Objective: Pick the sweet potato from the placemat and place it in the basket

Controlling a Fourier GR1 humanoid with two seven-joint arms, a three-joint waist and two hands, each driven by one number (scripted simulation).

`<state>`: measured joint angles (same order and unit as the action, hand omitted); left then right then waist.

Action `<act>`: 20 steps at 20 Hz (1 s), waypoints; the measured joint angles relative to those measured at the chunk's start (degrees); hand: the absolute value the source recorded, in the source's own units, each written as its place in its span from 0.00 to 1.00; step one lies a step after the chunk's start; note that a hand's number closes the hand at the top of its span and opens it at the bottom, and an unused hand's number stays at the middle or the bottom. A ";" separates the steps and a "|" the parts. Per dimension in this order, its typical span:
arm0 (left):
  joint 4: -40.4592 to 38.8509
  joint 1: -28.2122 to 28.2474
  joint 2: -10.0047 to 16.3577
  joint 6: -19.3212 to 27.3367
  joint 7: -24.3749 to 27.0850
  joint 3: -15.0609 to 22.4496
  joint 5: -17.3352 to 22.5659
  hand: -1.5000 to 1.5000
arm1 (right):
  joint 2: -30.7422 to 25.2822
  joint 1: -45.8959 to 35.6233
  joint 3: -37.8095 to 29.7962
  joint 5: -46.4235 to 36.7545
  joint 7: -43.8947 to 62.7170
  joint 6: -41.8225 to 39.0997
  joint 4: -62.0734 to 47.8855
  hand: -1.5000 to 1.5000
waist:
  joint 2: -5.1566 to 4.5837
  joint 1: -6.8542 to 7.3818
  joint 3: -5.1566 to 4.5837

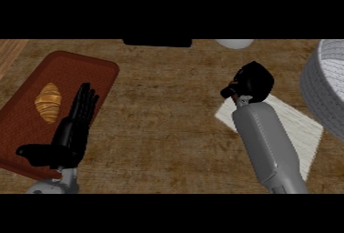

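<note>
The right hand (252, 82) is curled round the sweet potato (230, 92), hiding all but an orange-brown sliver, over the far corner of the pale, flat placemat (299, 123). This looks like a grasp for carrying it to the ribbed grey basket (322, 86) just beside. The left hand (73, 129) rests open, fingers straight, on a rounded red-brown mat (74, 68) that holds a croissant (48, 102).

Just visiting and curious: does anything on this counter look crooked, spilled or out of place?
Nothing looks spilled or broken. The pale rectangular placemat lies askew on the brown wooden counter, and the reddish-brown tray holding the golden croissant is slanted too.
</note>
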<state>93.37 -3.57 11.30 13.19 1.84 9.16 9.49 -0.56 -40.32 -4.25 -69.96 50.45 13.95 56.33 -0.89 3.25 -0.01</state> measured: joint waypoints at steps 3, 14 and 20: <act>-0.49 0.48 -0.45 0.29 0.67 -0.13 -0.28 0.50 | 0.26 -4.48 0.30 -0.27 0.28 5.66 -0.17 1.00 | 0.26 -0.59 0.02; 0.39 1.40 -0.53 0.47 -0.42 -1.83 -0.94 0.50 | 0.44 -12.28 4.09 -1.91 7.77 7.76 8.74 1.00 | 1.00 -2.80 -0.01; 0.99 2.37 -0.79 0.17 -0.62 -2.54 -0.87 0.50 | -2.16 -11.73 1.24 -4.60 10.47 2.73 12.46 1.00 | 1.08 -3.26 -0.03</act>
<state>94.36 -1.20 10.51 13.36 1.21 6.62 8.62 -2.72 -52.05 -3.01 -74.56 60.91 16.68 68.80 0.19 -0.01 -0.04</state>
